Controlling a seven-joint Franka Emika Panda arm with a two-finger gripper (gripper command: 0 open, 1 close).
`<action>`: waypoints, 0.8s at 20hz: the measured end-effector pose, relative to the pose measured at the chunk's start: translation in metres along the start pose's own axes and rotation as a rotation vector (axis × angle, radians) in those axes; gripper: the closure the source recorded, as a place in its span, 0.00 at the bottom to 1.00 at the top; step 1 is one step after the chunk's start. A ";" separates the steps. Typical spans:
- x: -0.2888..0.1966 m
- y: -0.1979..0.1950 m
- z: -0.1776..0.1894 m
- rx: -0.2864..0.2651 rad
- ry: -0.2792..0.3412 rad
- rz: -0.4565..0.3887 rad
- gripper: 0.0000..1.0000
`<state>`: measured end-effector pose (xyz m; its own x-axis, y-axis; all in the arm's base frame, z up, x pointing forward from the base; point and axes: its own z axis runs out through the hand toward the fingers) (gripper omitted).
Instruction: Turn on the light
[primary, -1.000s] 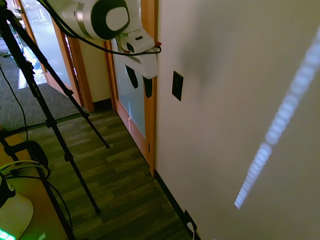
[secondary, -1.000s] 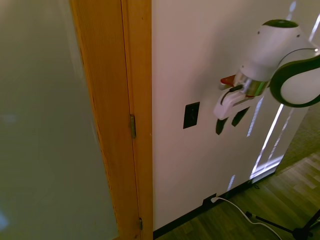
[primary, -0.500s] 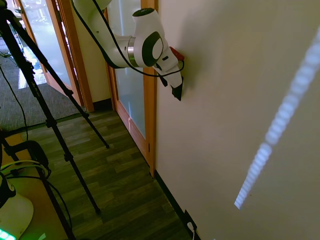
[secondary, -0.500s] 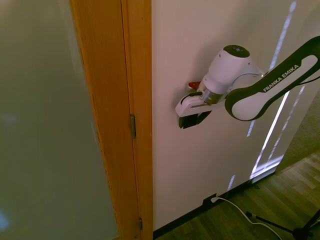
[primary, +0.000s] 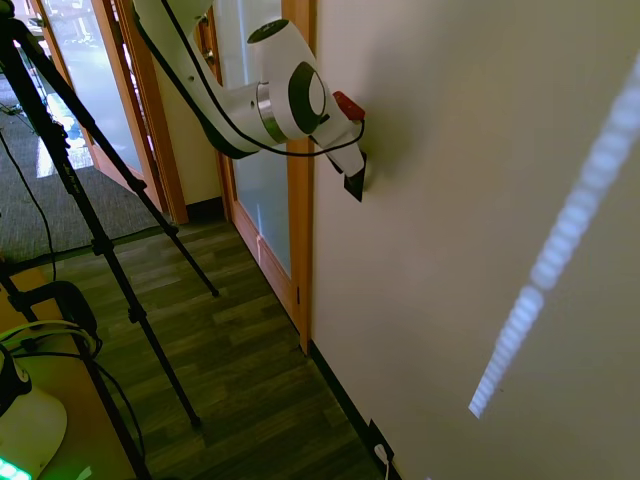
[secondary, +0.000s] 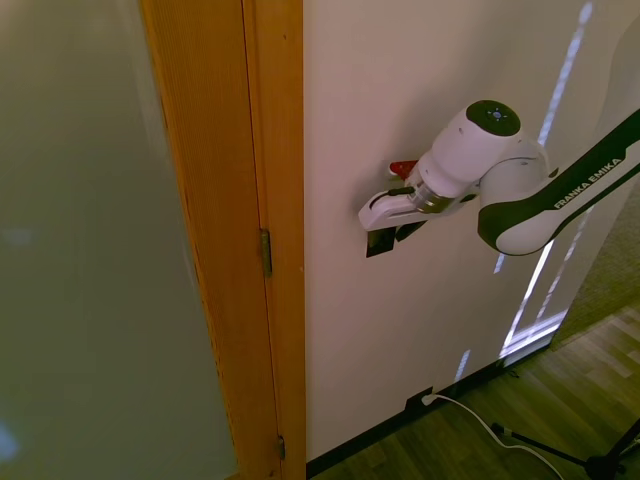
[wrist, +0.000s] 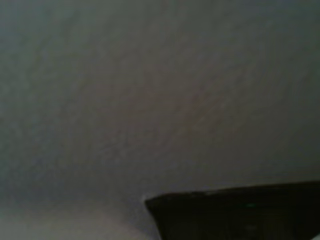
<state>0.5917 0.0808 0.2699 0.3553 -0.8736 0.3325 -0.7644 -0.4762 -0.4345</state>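
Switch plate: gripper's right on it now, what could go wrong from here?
1. The gripper covers most of the switch plate, so the contact point is hidden; it may press the plate, not the switch.
2. The wrist view shows mainly blurred wall, so it gives little guidance.

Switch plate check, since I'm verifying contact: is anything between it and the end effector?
Nothing shows between them. In the second exterior view the end effector sits right over the black switch plate on the wall, covering most of it.
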 end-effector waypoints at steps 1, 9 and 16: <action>-0.001 0.000 -0.001 0.000 0.004 0.001 1.00; 0.003 0.005 -0.003 0.007 0.029 0.016 1.00; -0.003 0.002 -0.004 0.032 0.034 0.016 1.00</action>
<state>0.5869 0.0828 0.2710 0.3241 -0.8775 0.3535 -0.7519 -0.4657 -0.4666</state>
